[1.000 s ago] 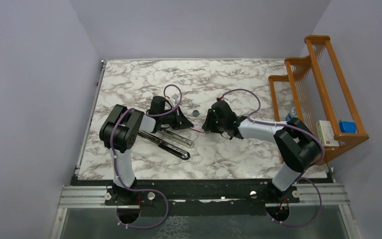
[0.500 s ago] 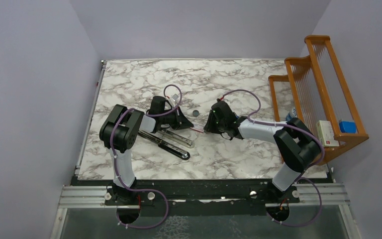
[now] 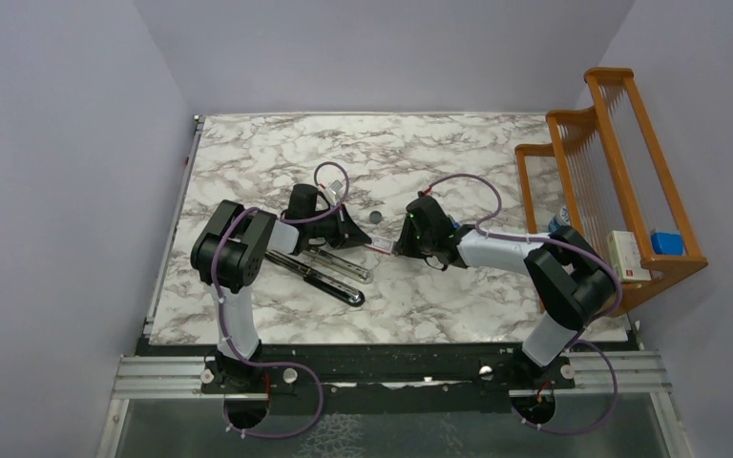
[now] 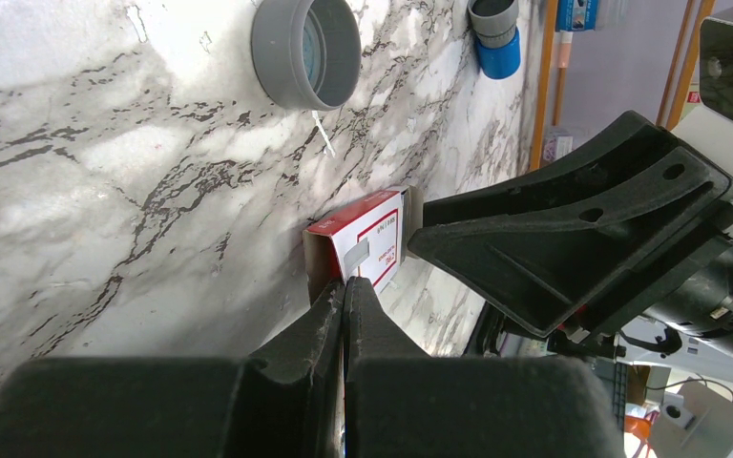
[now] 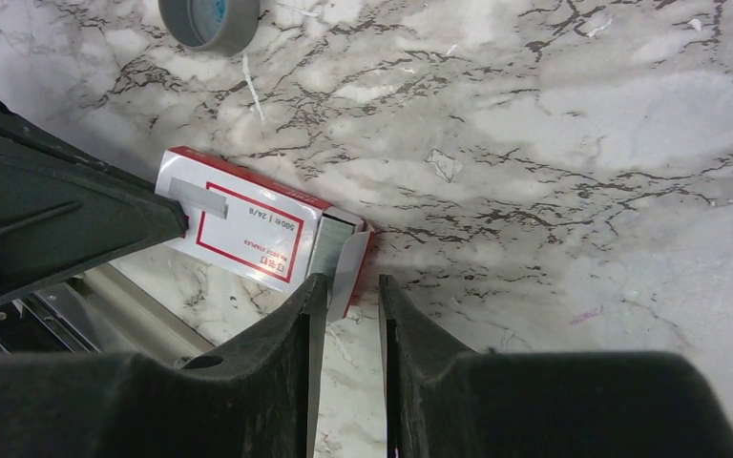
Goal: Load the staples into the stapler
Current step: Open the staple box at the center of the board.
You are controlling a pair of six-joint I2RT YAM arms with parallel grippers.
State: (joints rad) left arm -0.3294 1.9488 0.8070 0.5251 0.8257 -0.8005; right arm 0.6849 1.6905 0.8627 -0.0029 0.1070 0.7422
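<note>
A small white-and-red staple box (image 5: 248,224) lies on the marble between my two grippers (image 3: 378,248). My left gripper (image 4: 345,284) is shut, pinching the box's (image 4: 370,239) near end. The other end is open; the staples (image 5: 325,246) show there as a grey strip beside a raised white flap (image 5: 348,272). My right gripper (image 5: 348,283) stands open a narrow way with that flap between its fingertips, clamping nothing. The stapler (image 3: 317,271) lies opened out flat in front of the left gripper, and its silvery rail (image 5: 129,296) shows under the box.
A small grey round disc (image 3: 375,217) lies just behind the box (image 5: 208,19). A blue-and-white cylinder (image 4: 496,38) stands farther off. At the table's right edge a wooden rack (image 3: 630,143) holds a white-and-red box (image 3: 627,256) and a blue block (image 3: 666,241).
The right gripper's jaws have narrowed around the box's open end, and its wrist has shifted slightly. The left gripper, the box and the stapler have stayed put.
</note>
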